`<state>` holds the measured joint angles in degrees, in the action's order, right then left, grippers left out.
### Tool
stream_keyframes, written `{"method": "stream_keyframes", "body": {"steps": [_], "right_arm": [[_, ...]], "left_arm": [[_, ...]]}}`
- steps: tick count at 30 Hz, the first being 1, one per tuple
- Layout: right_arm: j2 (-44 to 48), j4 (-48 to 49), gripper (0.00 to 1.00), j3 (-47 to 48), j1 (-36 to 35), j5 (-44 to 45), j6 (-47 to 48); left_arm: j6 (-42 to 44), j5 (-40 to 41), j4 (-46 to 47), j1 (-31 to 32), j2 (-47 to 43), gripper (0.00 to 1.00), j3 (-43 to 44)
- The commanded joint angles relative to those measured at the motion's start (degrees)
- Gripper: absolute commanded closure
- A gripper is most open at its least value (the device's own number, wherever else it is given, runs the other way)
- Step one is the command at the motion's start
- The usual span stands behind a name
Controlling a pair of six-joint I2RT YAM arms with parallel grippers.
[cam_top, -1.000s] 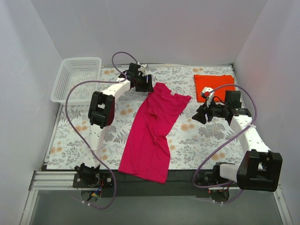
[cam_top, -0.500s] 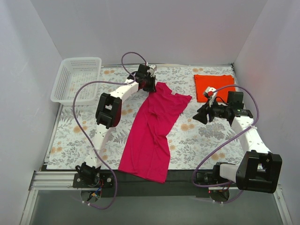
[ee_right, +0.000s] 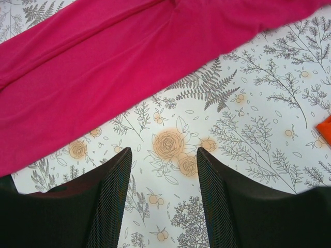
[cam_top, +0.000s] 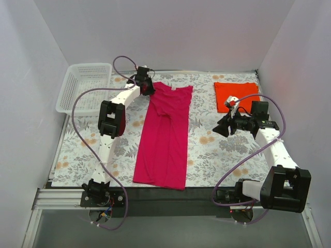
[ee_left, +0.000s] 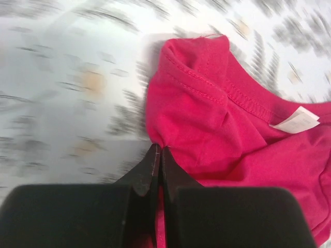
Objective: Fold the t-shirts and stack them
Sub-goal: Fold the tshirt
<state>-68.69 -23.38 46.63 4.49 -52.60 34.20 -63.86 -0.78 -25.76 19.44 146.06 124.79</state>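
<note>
The magenta-pink t-shirt [cam_top: 164, 137] lies stretched lengthwise down the middle of the floral table, folded narrow, its hem at the near edge. My left gripper [cam_top: 145, 87] is at the shirt's far-left corner, shut on a pinch of that cloth [ee_left: 217, 119] by the collar seam. A white neck label [ee_left: 295, 120] shows to the right of it. The orange-red t-shirt [cam_top: 235, 95] lies folded at the back right. Between the two shirts my right gripper [cam_top: 221, 126] hovers over bare cloth, open and holding nothing [ee_right: 163, 155]. The pink shirt [ee_right: 119, 57] crosses the top of its view.
A white lattice basket [cam_top: 89, 65] stands at the back left corner. Grey walls close in the table on three sides. An orange corner [ee_right: 326, 129] shows at the right edge of the right wrist view. The left wrist view is motion-blurred.
My left gripper shut on the pink shirt's top corner and pulled it back and to the left, so the slanted shirt now lies straight. The right arm barely moved.
</note>
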Motion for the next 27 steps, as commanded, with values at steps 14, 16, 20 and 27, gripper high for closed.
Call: {"method": "stream_keyframes", "body": {"steps": [14, 16, 20, 27], "right_arm": [[-3.8, 1.5, 0.49, 0.2, 0.2, 1.7, -0.6], [-4.0, 1.3, 0.49, 0.2, 0.1, 0.7, 0.7], [-4.8, -1.2, 0.47, 0.5, -1.8, -0.8, 6.2], [-3.2, -4.6, 0.42, -0.5, -9.6, -0.3, 21.5]], "left_arm": [[-15.3, 1.2, 1.8, -9.6, 1.6, 1.0, 2.6], [-14.7, -2.2, 2.3, -9.6, 0.0, 0.82, 2.2], [-12.2, -3.4, 3.3, -9.6, -6.1, 0.62, -0.4], [-3.8, 2.4, 5.1, -9.6, -24.2, 0.47, -12.5]]}}
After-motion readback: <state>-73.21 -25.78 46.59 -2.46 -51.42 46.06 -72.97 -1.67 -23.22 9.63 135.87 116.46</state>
